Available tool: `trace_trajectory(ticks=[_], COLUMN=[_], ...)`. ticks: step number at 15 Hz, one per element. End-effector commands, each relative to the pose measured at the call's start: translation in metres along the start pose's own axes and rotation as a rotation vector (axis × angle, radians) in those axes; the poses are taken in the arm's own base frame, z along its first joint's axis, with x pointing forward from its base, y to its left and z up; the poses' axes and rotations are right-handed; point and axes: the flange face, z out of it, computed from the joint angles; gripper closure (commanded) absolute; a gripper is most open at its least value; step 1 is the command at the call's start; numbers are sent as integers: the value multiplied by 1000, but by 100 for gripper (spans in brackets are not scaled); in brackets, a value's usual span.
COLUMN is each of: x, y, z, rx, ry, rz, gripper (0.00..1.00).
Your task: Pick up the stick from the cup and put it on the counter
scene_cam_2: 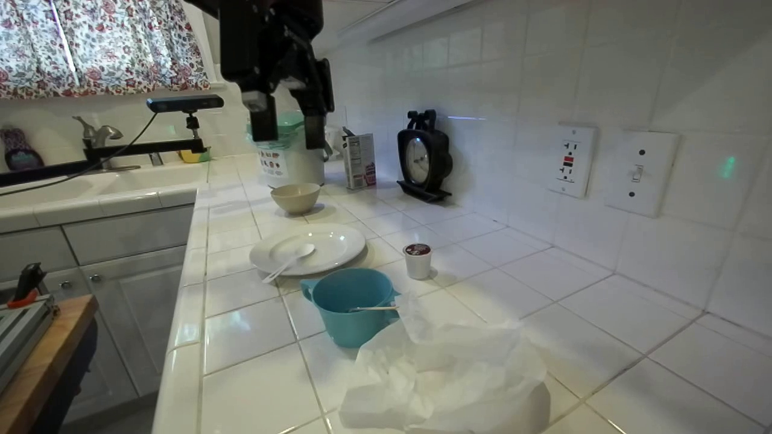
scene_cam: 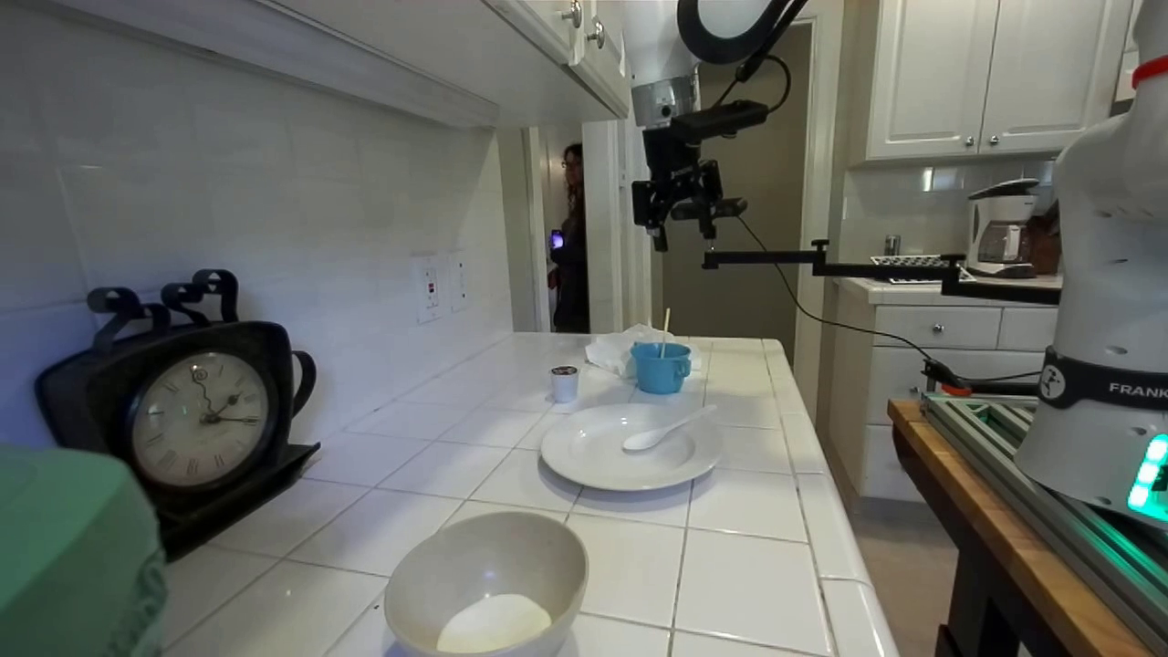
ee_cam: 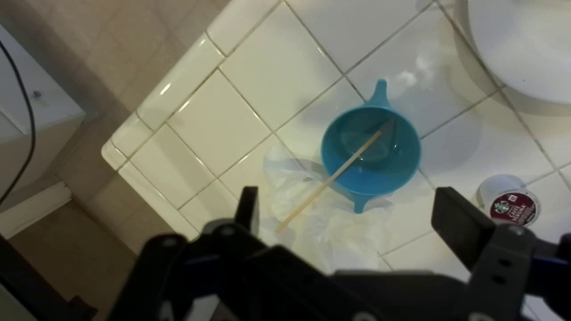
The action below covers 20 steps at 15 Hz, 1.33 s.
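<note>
Judged this the approach: my gripper (scene_cam_2: 289, 128), spread wide and holding nothing, hung above the counter (ee_cam: 216, 127); stick (ee_cam: 328, 181) leaned in the blue cup (scene_cam_2: 351, 328), upper end past its rim; next move called for lowering to pinch that end.

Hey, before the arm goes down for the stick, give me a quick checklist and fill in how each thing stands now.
1. Gripper open: ok; jaws apart, nothing held.
2. Stick in the cup, one end exposed: ok; it leans past the rim.
3. Cup upright: ok; it stands on the counter.
4. Gripper level with the stick: not ok; in both exterior views it hangs above.
5. Stick centred between the jaws: not ok; in the wrist view its free end is nearer one jaw.
6. Cup apart from the crumpled paper: cannot tell; they overlap in every view.
</note>
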Motion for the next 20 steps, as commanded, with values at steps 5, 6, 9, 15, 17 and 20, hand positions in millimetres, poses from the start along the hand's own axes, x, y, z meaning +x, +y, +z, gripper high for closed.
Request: trace_trajectory(ticks=[5, 6, 9, 15, 17, 20], x=[0, 0, 0, 4, 7, 15], y=[-1, -1, -1, 13, 23, 38], z=[-1, -1, -1, 16, 36, 58], rx=[-1, -1, -1, 14, 38, 76], ry=[-2, -2, -2, -115, -217, -319], rz=[-7, -7, -7, 61, 63, 114], gripper=[0, 0, 0, 0, 0, 0])
